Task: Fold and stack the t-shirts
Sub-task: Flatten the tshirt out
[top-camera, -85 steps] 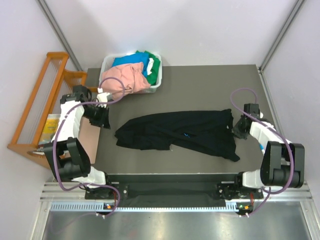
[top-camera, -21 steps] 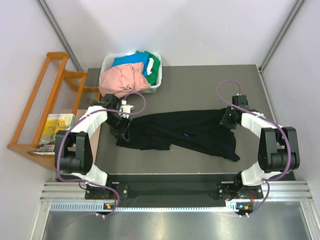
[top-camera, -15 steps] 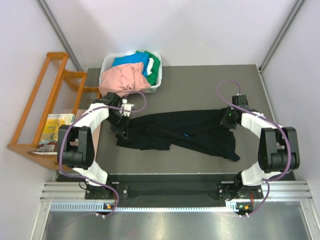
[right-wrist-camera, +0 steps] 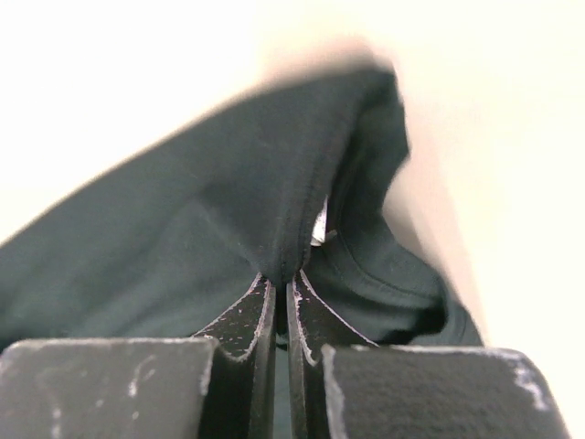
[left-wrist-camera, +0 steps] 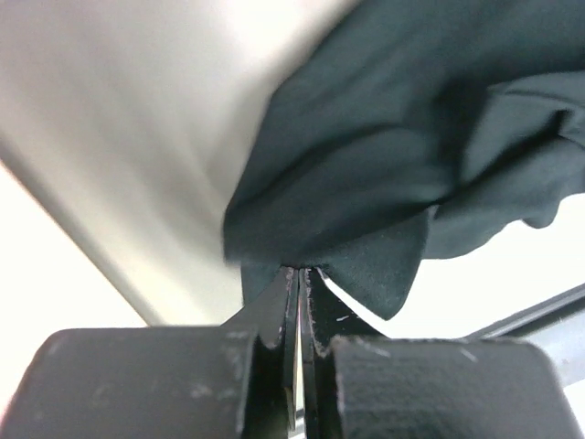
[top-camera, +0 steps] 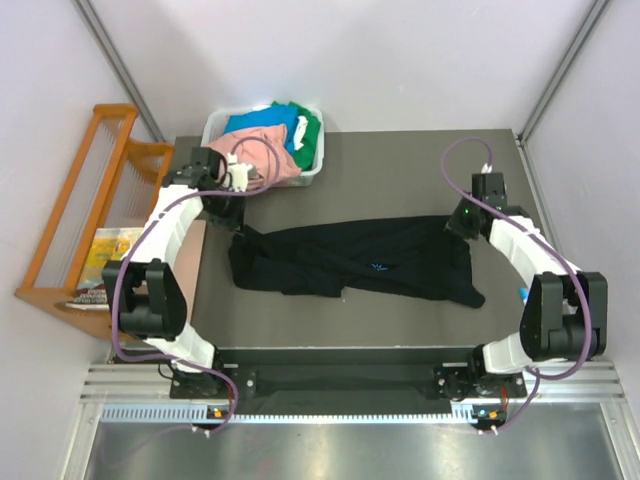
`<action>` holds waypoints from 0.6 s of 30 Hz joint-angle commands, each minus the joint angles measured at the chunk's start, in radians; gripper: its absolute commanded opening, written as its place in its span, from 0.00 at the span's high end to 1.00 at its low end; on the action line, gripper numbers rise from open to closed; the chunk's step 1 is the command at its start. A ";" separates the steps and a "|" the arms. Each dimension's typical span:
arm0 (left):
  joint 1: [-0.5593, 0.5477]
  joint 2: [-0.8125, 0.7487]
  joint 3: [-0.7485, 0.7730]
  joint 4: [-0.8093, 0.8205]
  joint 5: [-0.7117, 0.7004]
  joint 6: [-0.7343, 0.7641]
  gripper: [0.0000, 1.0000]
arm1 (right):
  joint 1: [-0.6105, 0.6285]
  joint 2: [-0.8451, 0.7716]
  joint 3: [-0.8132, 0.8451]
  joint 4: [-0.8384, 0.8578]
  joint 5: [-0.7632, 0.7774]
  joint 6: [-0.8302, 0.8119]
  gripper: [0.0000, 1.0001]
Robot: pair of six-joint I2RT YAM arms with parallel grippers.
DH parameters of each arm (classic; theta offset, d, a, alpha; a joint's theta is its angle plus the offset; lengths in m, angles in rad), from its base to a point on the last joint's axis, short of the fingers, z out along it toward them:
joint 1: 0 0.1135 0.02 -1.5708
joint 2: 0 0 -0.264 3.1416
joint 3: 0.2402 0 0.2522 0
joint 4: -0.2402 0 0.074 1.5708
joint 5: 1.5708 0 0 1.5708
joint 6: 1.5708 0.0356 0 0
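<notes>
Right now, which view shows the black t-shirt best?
Top external: the whole black t-shirt shows, stretched out. The left wrist view shows only a fold in the left gripper; the right wrist, one in the right gripper.

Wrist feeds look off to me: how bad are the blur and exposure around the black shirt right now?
Left wrist: black t-shirt smeared and soft, backdrop blown out pale, left gripper in focus. Right wrist: cloth blurs toward its far edge, backdrop overexposed cream, right gripper crisp. Top external: sharp, evenly lit, but shirt folds barely read against the dark table.
</notes>
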State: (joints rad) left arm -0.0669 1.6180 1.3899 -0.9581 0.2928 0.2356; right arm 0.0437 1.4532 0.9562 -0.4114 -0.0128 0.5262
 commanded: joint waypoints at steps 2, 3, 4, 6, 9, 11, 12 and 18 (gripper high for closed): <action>0.047 -0.085 0.058 -0.047 -0.035 0.033 1.00 | 0.005 -0.089 0.144 0.002 0.088 -0.002 1.00; 0.058 -0.092 0.060 -0.048 -0.038 0.039 1.00 | 0.004 -0.099 0.170 -0.001 0.099 0.000 1.00; 0.059 -0.096 0.066 -0.051 -0.038 0.041 1.00 | 0.002 -0.108 0.179 -0.003 0.106 -0.003 1.00; 0.093 -0.107 0.092 -0.065 -0.037 0.045 1.00 | 0.004 -0.142 0.206 -0.006 0.111 -0.002 1.00; 0.119 -0.124 0.141 -0.080 -0.032 0.047 1.00 | 0.004 -0.183 0.214 -0.018 0.100 0.012 1.00; 0.128 -0.133 0.182 -0.097 -0.030 0.047 1.00 | 0.002 -0.218 0.202 -0.021 0.067 0.023 1.00; 0.134 -0.135 0.198 -0.102 -0.030 0.047 1.00 | 0.002 -0.232 0.181 -0.026 0.051 0.034 1.00; 0.136 -0.171 0.273 -0.123 -0.023 0.041 1.00 | 0.004 -0.404 0.116 -0.075 0.057 0.029 1.00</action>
State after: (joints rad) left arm 0.0650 1.5162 1.5909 -1.0531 0.2676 0.2646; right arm 0.0437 1.1713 1.0912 -0.4675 0.0292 0.5491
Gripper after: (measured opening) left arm 0.011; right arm 0.021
